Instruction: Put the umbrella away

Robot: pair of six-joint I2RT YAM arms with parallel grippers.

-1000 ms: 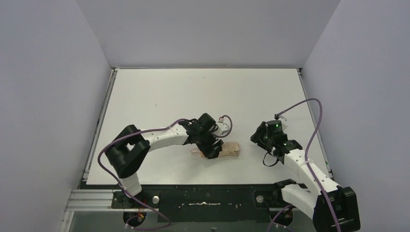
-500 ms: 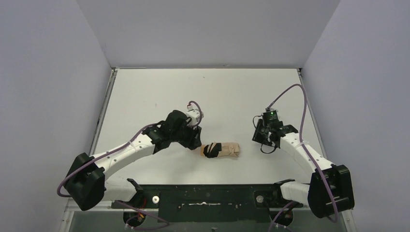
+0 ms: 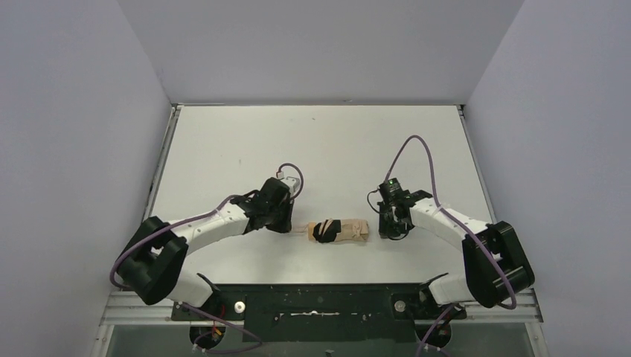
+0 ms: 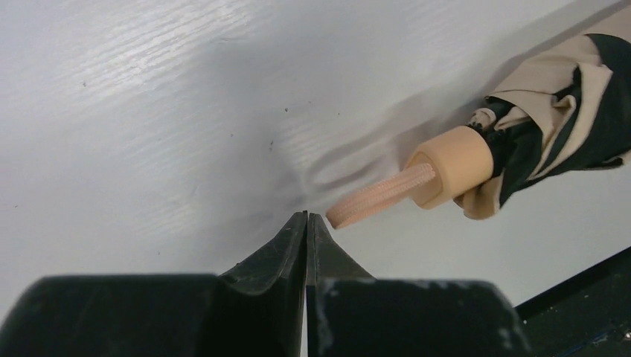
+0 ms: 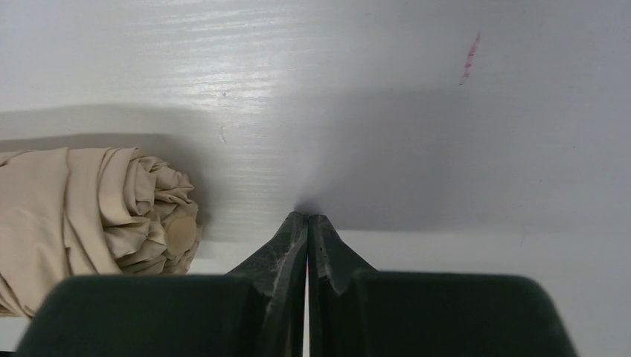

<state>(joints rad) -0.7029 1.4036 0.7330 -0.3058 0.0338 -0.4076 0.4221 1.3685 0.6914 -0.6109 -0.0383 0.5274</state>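
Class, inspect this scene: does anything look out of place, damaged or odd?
Nothing serious. The umbrella lies folded and strapped on the table, between the left gripper and right gripper, both shut and empty. The only oddity is a small red mark on the table.

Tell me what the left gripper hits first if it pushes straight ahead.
Probably the bare table, right at the shut left gripper; the umbrella and its wrist cord lie just beside that line, though depth is unclear.

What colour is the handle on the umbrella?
Pale peach-tan, like its cord loop. The handle of the umbrella shows best in the left wrist view.
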